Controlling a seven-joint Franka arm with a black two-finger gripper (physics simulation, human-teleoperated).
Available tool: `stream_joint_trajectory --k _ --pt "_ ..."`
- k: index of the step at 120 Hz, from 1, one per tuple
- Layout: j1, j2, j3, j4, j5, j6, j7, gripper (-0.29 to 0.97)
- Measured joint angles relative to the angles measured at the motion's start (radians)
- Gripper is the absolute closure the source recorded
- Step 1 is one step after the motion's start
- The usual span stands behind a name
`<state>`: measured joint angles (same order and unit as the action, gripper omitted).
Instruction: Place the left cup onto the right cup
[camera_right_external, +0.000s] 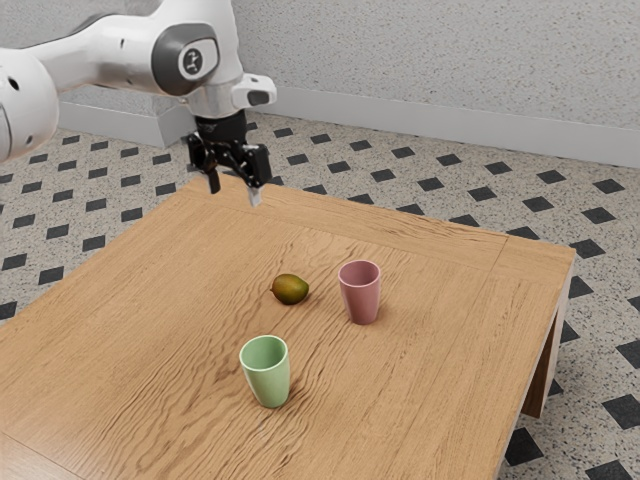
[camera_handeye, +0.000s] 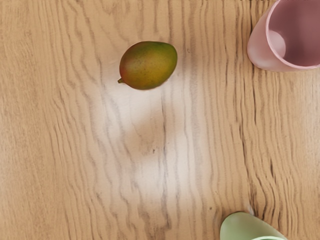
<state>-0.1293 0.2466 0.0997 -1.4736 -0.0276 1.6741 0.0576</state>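
1. Here's the gripper (camera_right_external: 235, 195), hanging in the air above the counter's (camera_right_external: 150, 330) far corner at the exterior view's left, well clear of everything on the wood
2. Its two black fingers are spread apart with nothing between them, so it is released and empty-handed
3. Down on the counter, the green cup (camera_right_external: 266, 370) stands upright with its mouth up, about midway across and closer to the near edge than the other two things
4. The pink cup (camera_right_external: 360, 290) is upright too, further back toward the far edge and nearer the edge at the exterior view's right; the two cups are well apart, neither touching the other
5. A mango (camera_right_external: 290, 289), green and reddish, lies on its side just beside the pink cup, on the side away from that right-hand edge, with a clear gap between them
6. From the wrist view, looking straight down on the wood grain (camera_handeye: 75, 150): the mango (camera_handeye: 148, 65) in full, the pink cup's (camera_handeye: 287, 35) open rim cut off at one corner, and the green cup's (camera_handeye: 250, 227) rim just peeking in at the picture's edge
7. Both cups look empty inside
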Motion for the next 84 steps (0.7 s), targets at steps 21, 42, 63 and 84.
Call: stream_joint_trajectory --k 21,42,63,84 --pt "-0.002 -0.023 0.000 -0.065 0.000 0.035 -0.001 0.02" --pt "-0.010 -0.055 0.000 -0.116 0.000 0.060 -0.001 0.02" --pt "-0.021 -0.076 0.000 -0.167 0.001 0.088 0.001 0.02" --pt "-0.029 -0.095 0.001 -0.220 0.003 0.110 0.002 0.02"
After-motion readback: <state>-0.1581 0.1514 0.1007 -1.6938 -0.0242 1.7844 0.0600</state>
